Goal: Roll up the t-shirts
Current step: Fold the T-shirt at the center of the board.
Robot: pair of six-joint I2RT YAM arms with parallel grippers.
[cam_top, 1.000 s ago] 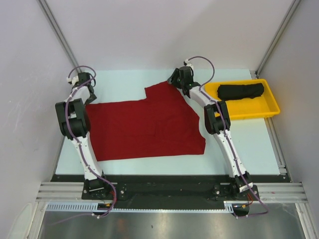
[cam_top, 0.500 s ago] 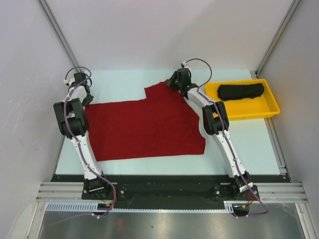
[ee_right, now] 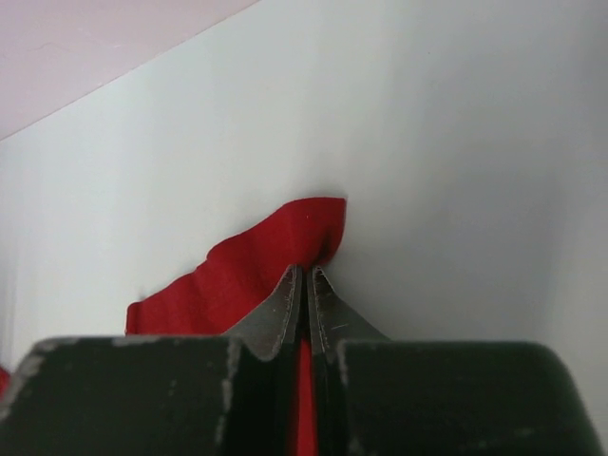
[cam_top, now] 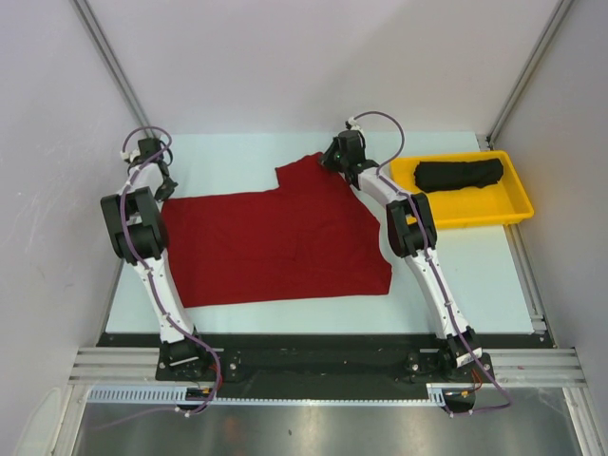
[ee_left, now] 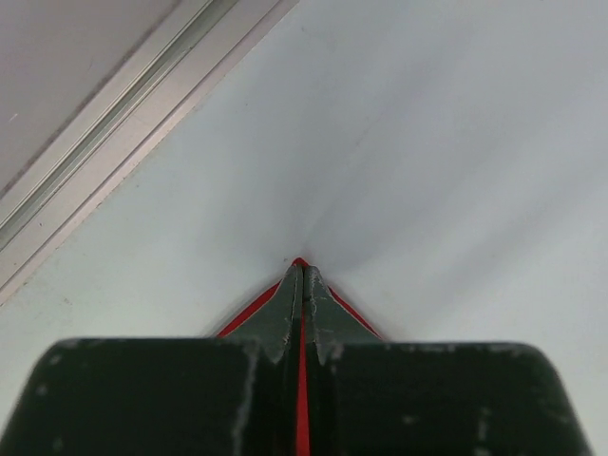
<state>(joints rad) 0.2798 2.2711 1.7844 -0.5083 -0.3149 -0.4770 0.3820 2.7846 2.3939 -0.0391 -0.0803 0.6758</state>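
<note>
Two pairs of dark fingers (ee_left: 283, 306) are pressing together on red cloth. In the left wrist view, the left gripper (ee_left: 302, 275) is clamping a thin sliver of the deep red t-shirt (cam_top: 275, 242) — only a narrow red edge is showing between and beside its tips, low against the pale table (ee_left: 456, 142). A metal rail (ee_left: 114, 142) is running along the table's edge, up and to the left of the tips.

In the right wrist view, the right gripper (ee_right: 306, 277) is pinching a rounded fold of the same shirt. The cloth is bunching just above the tips and trailing off to their left.

From above, the red shirt is lying spread across the middle of the table, mostly flat, between the two arms. The left arm is reaching to the shirt's far left corner. The right arm is stretching to the far edge of the section that juts toward the back wall. Both grippers are holding the garment along its far side, while its near edge is resting close to the arm bases.

At the table's far right, the black t-shirt (cam_top: 459, 174) is lying bundled lengthwise inside the shallow yellow tray (cam_top: 475, 220) — apart from the red one and untouched by either gripper.
</note>
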